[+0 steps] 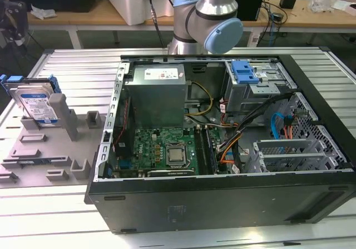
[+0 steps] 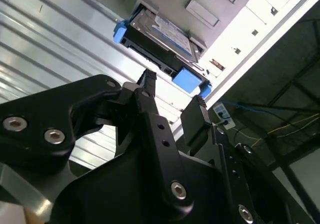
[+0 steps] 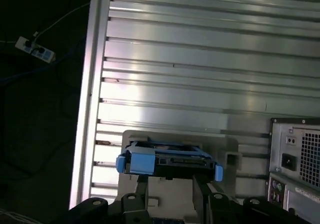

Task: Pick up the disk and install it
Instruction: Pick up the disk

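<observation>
I am seeing my arm (image 1: 214, 7) wearing a brushed silver tube between rounded grey joint housings, one of them carrying a pale blue round cap (image 1: 223, 36). In the second wrist view, the matte black jaws are showing as flat angular bars on thick curved links, and silver hex screws (image 2: 178, 190) are dotting the black metal.

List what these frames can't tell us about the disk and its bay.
- Lower edge of the disk, exterior view: sunk in the grey holder.
- Label of the disk, first wrist view: it is seen end-on.
- Inside of the drive cage, exterior view: covered by its walls and cables.
- Upper arm, exterior view: cut off by the top edge.
</observation>
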{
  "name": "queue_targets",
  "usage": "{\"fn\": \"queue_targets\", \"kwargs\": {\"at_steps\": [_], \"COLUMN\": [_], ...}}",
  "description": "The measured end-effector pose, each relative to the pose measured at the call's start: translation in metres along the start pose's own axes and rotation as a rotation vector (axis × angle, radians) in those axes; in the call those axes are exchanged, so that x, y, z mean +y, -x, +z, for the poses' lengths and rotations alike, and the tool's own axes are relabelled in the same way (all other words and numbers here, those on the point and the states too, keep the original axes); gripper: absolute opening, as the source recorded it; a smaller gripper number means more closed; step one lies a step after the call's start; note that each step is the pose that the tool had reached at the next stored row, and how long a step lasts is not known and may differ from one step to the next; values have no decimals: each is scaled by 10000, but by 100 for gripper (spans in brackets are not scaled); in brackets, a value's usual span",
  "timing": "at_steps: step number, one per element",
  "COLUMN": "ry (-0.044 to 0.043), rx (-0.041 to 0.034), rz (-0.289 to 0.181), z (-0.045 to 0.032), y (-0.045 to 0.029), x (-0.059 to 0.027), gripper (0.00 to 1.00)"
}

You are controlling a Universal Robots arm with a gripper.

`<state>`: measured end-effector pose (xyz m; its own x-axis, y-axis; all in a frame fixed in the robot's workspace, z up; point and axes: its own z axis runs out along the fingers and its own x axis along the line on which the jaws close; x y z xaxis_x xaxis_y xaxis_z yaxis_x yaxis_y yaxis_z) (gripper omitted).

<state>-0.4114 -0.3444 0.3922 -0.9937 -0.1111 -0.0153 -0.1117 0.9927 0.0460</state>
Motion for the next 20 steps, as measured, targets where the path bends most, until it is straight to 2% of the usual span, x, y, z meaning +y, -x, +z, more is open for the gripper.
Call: {"fn": "queue_targets", "kwargs": {"at_steps": [3, 4, 5, 8, 10, 13, 16, 20], "ry": [23, 49, 63, 64, 61, 59, 54, 42], "rx": [156, 333, 443, 504, 545, 577, 625, 638], "rz": [-481, -1015, -1496, -2313, -3100, -3705, -4671, -4908], "z": [1, 1, 1, 3, 7, 9, 9, 10], "y": [0, 0, -1, 0, -1, 0, -1, 0], "x": [0, 0, 0, -1, 0, -1, -1, 0], "gripper": [48, 48, 48, 48, 48, 48, 48, 48]}}
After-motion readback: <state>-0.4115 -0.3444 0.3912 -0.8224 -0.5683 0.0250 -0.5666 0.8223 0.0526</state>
